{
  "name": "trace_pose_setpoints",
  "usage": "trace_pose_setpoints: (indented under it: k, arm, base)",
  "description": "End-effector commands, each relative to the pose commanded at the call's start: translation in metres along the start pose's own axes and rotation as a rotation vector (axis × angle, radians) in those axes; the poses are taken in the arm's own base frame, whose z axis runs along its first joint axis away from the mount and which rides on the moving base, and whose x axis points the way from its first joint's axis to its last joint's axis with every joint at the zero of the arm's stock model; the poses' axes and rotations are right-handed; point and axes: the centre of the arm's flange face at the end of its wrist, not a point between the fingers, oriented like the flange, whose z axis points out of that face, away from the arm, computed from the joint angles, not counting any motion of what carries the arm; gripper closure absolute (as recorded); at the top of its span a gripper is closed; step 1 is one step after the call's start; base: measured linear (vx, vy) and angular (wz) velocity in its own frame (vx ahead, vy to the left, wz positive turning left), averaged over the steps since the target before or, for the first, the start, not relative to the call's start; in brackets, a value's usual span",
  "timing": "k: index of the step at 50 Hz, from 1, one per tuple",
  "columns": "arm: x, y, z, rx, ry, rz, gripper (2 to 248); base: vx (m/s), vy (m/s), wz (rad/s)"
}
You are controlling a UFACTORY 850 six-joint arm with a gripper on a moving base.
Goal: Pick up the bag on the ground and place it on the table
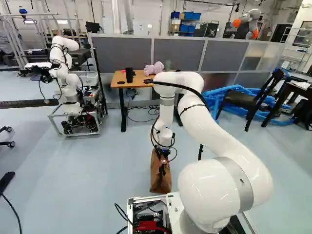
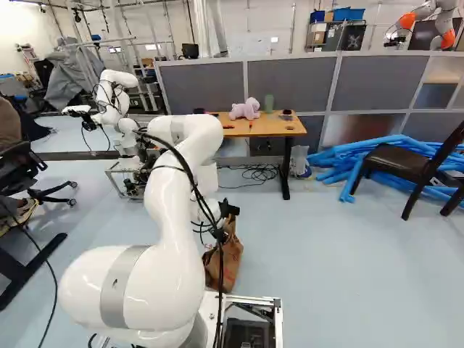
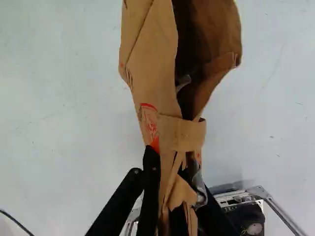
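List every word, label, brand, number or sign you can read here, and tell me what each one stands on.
No text can be read with certainty, so there is nothing to quote.
Brown paper bag: red print on its side, too creased and blurred to read; the red marks in the right base view are too small.
Wooden table and gray partition: no readable text.

Brown bag (image 3: 152, 93) (red print on side), wooden-orange tabletop (image 2: 264, 127), blue tubes (image 2: 341, 163)
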Motion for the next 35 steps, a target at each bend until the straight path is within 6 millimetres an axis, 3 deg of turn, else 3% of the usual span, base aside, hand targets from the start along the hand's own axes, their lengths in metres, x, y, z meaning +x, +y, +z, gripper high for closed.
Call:
trace_pose_setpoints:
  k: [35]
  arm:
    - [0.006,0.002,-0.051,-0.003,-0.039,-0.017,229]
  base:
    - [0.0,0.0,0.0]
